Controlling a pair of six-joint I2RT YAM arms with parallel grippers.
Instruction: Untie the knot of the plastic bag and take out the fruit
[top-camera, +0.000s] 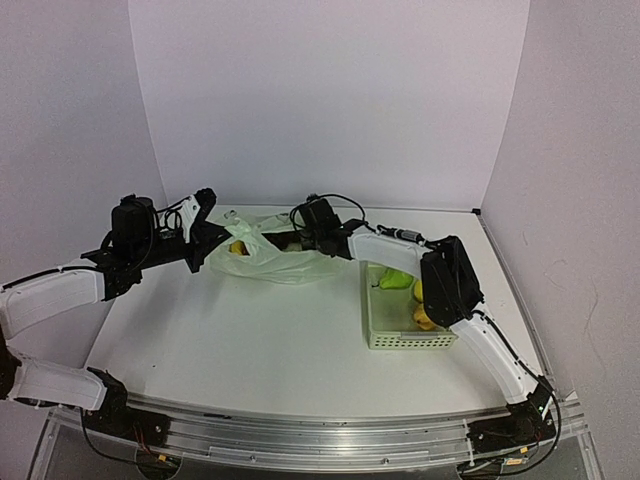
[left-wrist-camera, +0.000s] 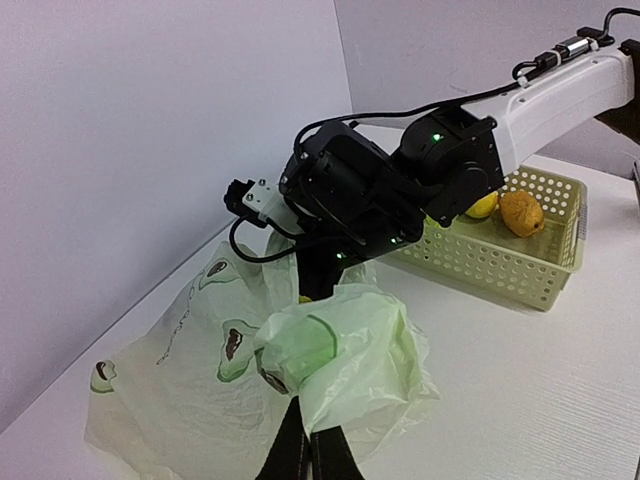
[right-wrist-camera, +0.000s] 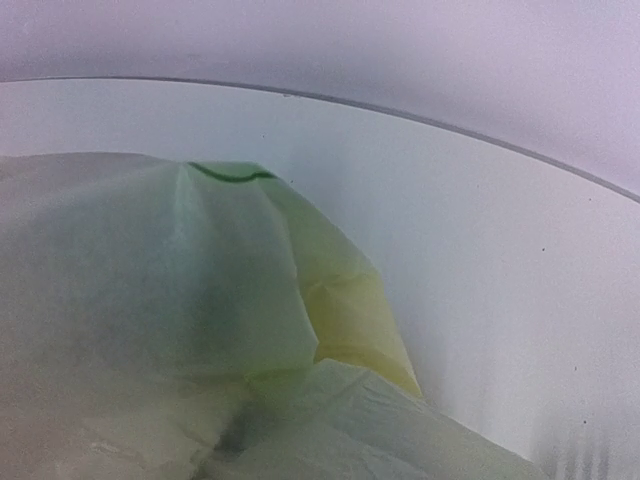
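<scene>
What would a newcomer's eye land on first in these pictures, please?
The crumpled pale green plastic bag at the far middle of the table, with the left gripper pinching a bunched fold and the right gripper reaching into its folds from the opposite side. Next, the lattice basket on the right, holding a green pear and yellow fruit.

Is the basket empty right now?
No, the basket holds a yellow fruit and a brownish one in the left wrist view.
</scene>
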